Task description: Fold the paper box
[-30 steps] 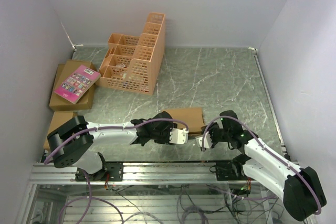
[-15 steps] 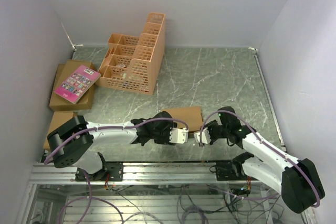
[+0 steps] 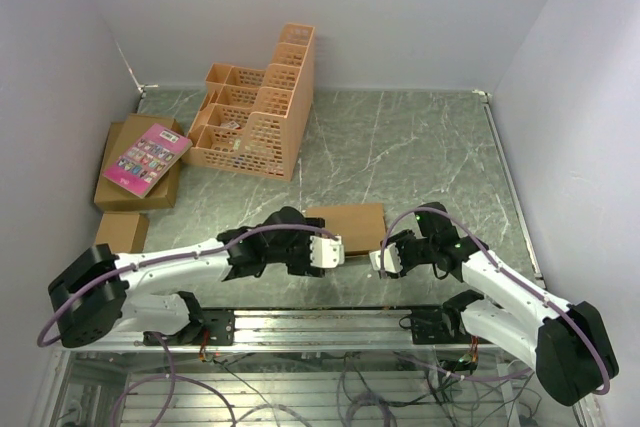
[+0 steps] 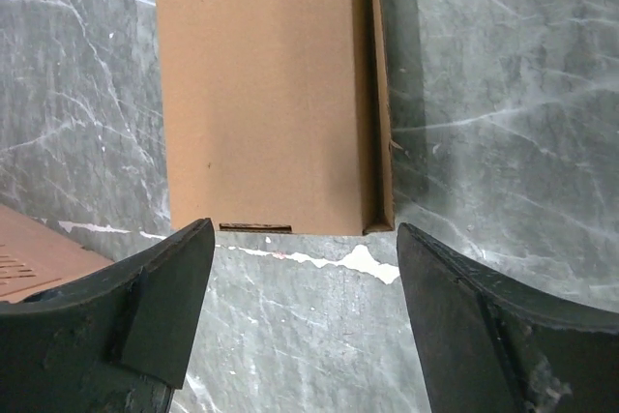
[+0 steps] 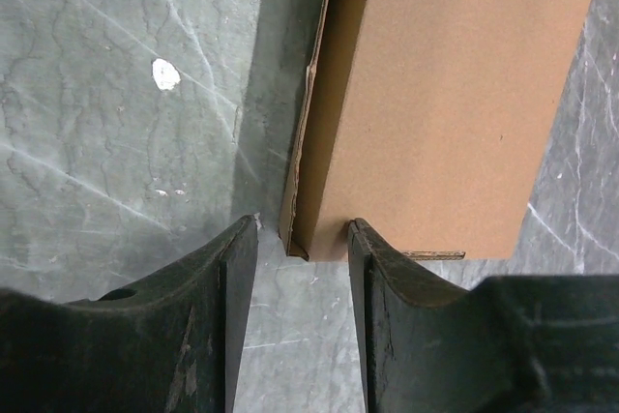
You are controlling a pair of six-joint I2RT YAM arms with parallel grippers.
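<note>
The paper box [image 3: 347, 227] lies on the marble table near the front, a flat brown cardboard shape. In the left wrist view the box [image 4: 266, 94] has a raised side wall along its right edge. My left gripper [image 3: 333, 250] is open and empty; in its wrist view the gripper [image 4: 305, 282] sits just short of the box's end. My right gripper [image 3: 383, 260] is open at the box's other end. In the right wrist view the box [image 5: 455, 94] shows a raised flap corner [image 5: 300, 229] at the mouth of the gripper [image 5: 302, 273], not pinched.
An orange lattice crate [image 3: 255, 112] stands at the back left. A pink book [image 3: 146, 158] lies on brown cartons [image 3: 130, 195] by the left wall, with another carton [image 3: 120, 232] nearer. A brown corner [image 4: 34, 256] shows beside my left finger. Walls close in on both sides.
My left arm has swung back to the left and its gripper has drawn a little away from the box. My right gripper has stayed at the box's end corner.
</note>
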